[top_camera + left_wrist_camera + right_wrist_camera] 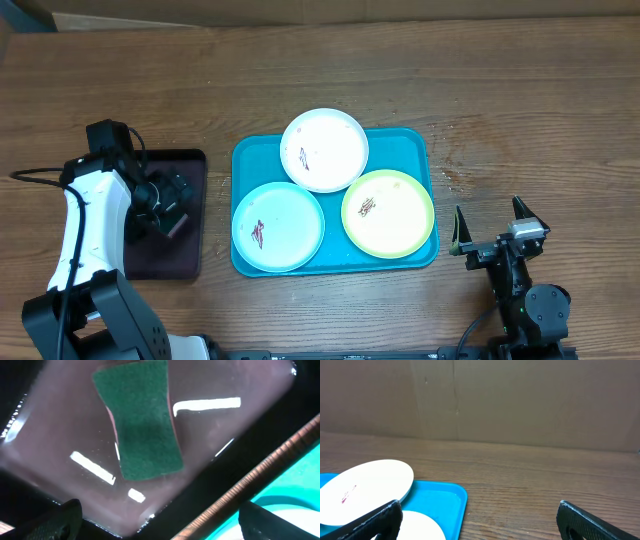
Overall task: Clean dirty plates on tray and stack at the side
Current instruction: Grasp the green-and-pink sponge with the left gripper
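The turquoise tray (420,150) lies in the middle of the wooden table (500,80), between the two arms. The left gripper (170,200) hangs to the left of it, over a smaller dark tray (190,165), and its jaws stand wide apart with nothing between them. In the left wrist view we see under it a green sponge (141,420) with a rough fibrous face and a narrowed middle, lying flat on the glossy dark tray, which reflects the lamps. The right gripper (492,222) is just beside the tray's near right corner, not touching it, and its black fingers are also spread and hold nothing. On the tray we count three round, shallow, smooth plates: the white plate (324,150) at the far side, reaching over the far rim, the pale blue plate (278,226) at the near left, and the yellow-green plate (388,213) at the near right. Each one has a small red-brown smear. The tray has rounded corners and a raised rim.
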